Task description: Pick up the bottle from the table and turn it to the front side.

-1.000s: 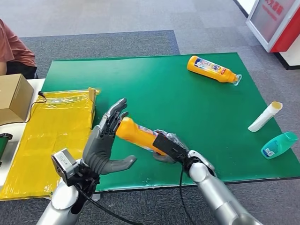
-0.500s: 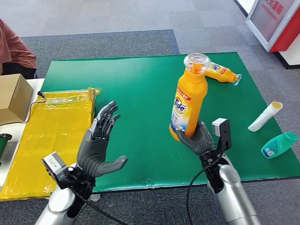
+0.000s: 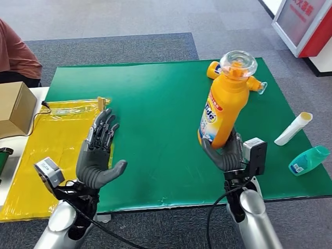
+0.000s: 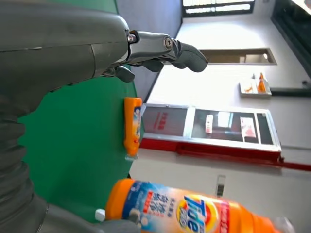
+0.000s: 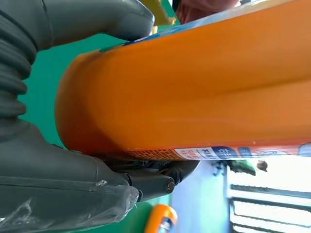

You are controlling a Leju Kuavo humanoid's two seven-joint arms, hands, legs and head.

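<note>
My right hand (image 3: pixel 223 154) grips the base of an orange Tide bottle (image 3: pixel 224 101), holding it upright above the green mat (image 3: pixel 156 119) with its clear cap on top and its label facing me. The right wrist view is close on the bottle's orange body (image 5: pixel 190 97) with the thumb (image 5: pixel 92 19) pressed on it. My left hand (image 3: pixel 96 155) hovers open over the mat's near left edge, palm turned toward the bottle, nothing in it. In the left wrist view its fingers (image 4: pixel 161 48) are spread and the held bottle (image 4: pixel 190 213) shows below them.
A second orange bottle (image 3: pixel 252 82) lies at the mat's far right, partly behind the held one. A white tube (image 3: pixel 293 128) and a teal bottle (image 3: pixel 309 160) lie at the right edge. A yellow bag (image 3: pixel 51 150) and cardboard box (image 3: pixel 15 106) sit left, a person (image 3: pixel 17 57) behind.
My right hand swung the bottle from lying toward my left hand to upright, then carried it right and higher. My left hand pulled back to the left, still open.
</note>
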